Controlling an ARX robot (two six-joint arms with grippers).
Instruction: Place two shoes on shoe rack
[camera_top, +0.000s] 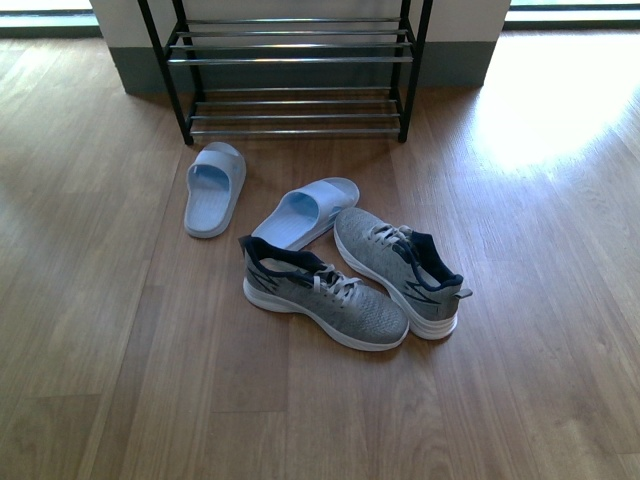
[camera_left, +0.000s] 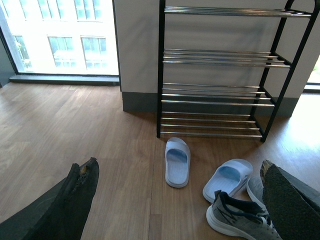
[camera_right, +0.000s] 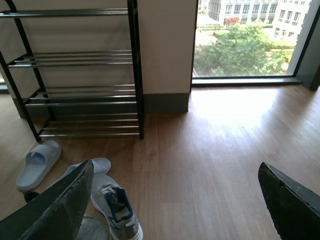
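The shoe rack (camera_top: 290, 45) stands at the far side of the floor (camera_top: 110, 380), and every shelf that shows is bare. None of the task is done, so I judge the step in hand to be the reach for a first shoe. All the shoes lie on the floor in front of the rack, between it and the robot.

The near sneaker (camera_top: 322, 292) looks the sensible first pick, since it lies closest with its navy collar up and free. Its toe end touches or nearly touches the far sneaker (camera_top: 400, 268), so it wants a straight lift before any swing toward the rack. A grip across the collar or heel should hold better than one on the soft knit toe. On the rack the sole should sit flat across several rods, not with the heel in a gap. The far sneaker's toe lies just beside the right slide (camera_top: 305, 212). The left slide (camera_top: 215, 188) lies apart, nearest the rack.

The left tool (camera_left: 177, 169) and the right tool (camera_right: 176, 169) each hang above the floor, jaws spread wide and holding nothing.

The count is one rack with four tiers in the left wrist view, two sneakers, two slides and two tools.
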